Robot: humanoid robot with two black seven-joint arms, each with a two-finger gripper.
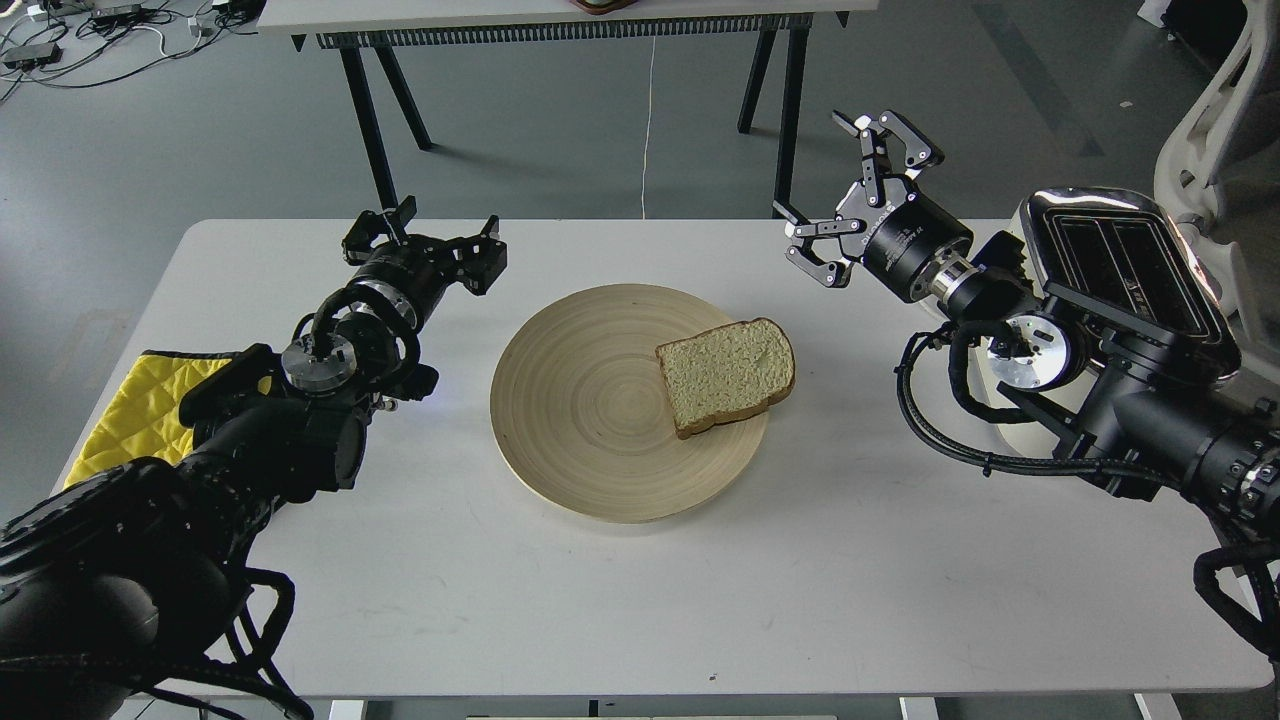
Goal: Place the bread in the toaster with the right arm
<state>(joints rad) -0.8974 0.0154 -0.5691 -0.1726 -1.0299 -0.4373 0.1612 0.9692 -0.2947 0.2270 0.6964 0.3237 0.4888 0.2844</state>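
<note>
The white table (640,600) is running to its near edge along the bottom of the head view, and a wide band of bare surface is lying between that edge and the wooden plate (590,420). Bare tabletop is also showing between the plate and each arm. A yellow cloth (130,405) is lying at the table's left edge, partly under the left arm. The toaster (1125,260) is standing at the far right of the table, close to the right edge, with its two slots facing up and the right arm (1100,400) crossing in front of its body.

The plate is sitting near the table's middle and is holding one item: the bread (727,373), lying flat on the plate's right side with its right end sticking out past the rim. Nothing can be made out in the toaster slots, which are showing dark.

The right gripper (850,190) is hanging above the table's far edge, up and right of the bread and left of the toaster, its fingers spread wide apart and gripping nothing. The left gripper (430,240) is hovering left of the plate, fingers apart, touching nothing.
</note>
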